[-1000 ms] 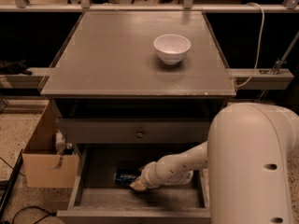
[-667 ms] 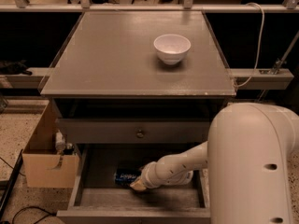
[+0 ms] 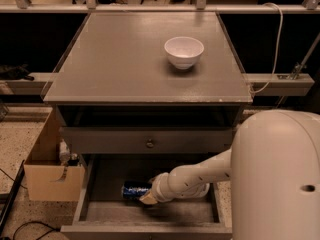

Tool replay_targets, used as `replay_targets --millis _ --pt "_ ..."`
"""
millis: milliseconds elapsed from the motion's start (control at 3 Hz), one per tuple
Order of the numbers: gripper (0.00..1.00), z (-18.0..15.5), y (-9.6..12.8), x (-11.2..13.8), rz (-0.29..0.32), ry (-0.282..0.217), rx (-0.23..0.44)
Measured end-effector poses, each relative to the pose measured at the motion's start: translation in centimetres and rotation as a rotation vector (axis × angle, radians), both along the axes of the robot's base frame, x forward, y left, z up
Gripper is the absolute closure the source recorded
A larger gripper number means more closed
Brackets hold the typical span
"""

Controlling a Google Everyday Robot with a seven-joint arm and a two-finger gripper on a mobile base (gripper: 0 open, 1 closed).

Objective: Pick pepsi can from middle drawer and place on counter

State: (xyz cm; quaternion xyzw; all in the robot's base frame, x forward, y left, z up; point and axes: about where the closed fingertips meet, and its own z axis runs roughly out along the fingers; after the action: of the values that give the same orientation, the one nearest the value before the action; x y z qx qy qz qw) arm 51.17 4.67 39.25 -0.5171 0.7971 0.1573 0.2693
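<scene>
The pepsi can [image 3: 133, 189] lies on its side in the open middle drawer [image 3: 105, 211], left of centre, blue with white lettering. My gripper [image 3: 148, 197] reaches down into the drawer and is right against the can's right end; my white arm hides that end. The counter [image 3: 125, 59] is the wide grey cabinet top above.
A white bowl [image 3: 184, 51] stands on the counter's right half. A closed grey drawer front with a round knob [image 3: 149, 143] sits just above the open drawer. A cardboard box [image 3: 50, 171] stands on the floor to the left. My large white arm housing [image 3: 280, 179] fills the lower right.
</scene>
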Motion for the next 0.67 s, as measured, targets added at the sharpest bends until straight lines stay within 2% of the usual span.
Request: replay_targets --millis 333,667 --pt "1.00 3.6 -0.3 -1.8 0.038 -0.019 0.017" --pt "1.00 8.5 -1.7 -3.8 0.066 -0.052 0.027"
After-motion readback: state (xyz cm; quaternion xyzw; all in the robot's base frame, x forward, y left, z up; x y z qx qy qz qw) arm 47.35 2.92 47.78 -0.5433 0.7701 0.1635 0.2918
